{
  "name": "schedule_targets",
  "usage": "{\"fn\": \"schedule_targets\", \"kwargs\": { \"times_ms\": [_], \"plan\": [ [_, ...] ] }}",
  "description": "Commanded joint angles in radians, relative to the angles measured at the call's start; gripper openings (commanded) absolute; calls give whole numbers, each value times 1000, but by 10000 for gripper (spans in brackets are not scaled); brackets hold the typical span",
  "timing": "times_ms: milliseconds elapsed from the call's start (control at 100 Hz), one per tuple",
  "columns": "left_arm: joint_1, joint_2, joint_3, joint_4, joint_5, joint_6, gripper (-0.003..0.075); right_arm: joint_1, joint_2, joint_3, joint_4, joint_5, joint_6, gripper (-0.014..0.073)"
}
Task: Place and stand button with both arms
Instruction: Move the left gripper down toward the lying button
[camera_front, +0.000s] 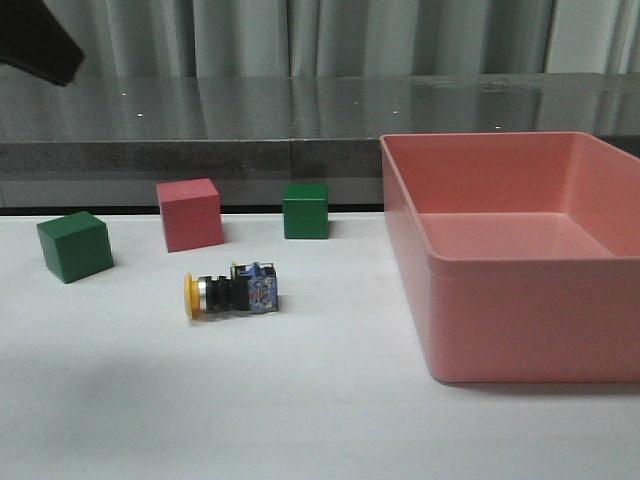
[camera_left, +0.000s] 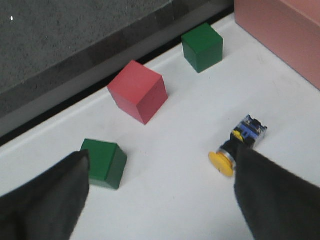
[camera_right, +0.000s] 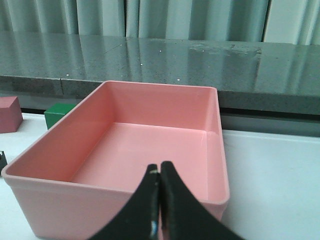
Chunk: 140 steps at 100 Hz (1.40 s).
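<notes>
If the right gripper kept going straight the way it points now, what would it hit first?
Most likely the dark ledge behind the pink bin: the shut right gripper points almost level, above the bin's rim, though depth is unclear.

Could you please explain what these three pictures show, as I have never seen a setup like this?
This is a robot with two arms, seen by three cameras. The front view looks forward over a white table. On it lie the button, on its side with its yellow cap to the left, two green cubes, a pink cube and an empty pink bin.

The other two cameras sit on the wrists. The left gripper is open above the table near the button, its dark fingers framing the view. The right gripper is shut, in front of the bin. Neither holds anything.
</notes>
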Motion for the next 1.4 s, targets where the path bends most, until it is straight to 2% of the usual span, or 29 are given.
{"fn": "schedule_targets", "kwargs": {
  "times_ms": [0,60,170,260,420,520,590,760,890,980,1050,1140,1390],
  "plan": [
    [-19,23,-36,-45,-113,-1,672,2,-20,-27,-11,-85,-1,-76],
    [-19,46,-36,-129,-120,10,672,2,-20,-27,-11,-85,-1,-76],
    [-19,100,-34,-132,-224,90,672,2,-20,-27,-11,-85,-1,-76],
    [-19,137,-38,-133,-252,172,672,2,-20,-27,-11,-85,-1,-76],
    [-19,208,-70,-138,-205,222,672,2,-20,-27,-11,-85,-1,-76],
    [-19,271,-119,-187,-112,258,672,2,-20,-27,-11,-85,-1,-76],
    [-4,319,-172,-317,5,394,672,2,-20,-27,-11,-85,-1,-76],
    [100,416,-291,-744,353,864,672,2,-20,-27,-11,-85,-1,-76],
    [197,460,-311,-925,592,1270,672,2,-20,-27,-11,-85,-1,-76],
    [262,499,-311,-1016,704,1420,672,2,-20,-27,-11,-85,-1,-76],
    [288,536,-311,-1081,694,1470,672,2,-20,-27,-11,-85,-1,-76],
    [304,578,-311,-1135,688,1468,672,2,-20,-27,-11,-85,-1,-76],
    [291,642,-311,-1165,719,1475,672,2,-20,-27,-11,-85,-1,-76]
  ]
}}
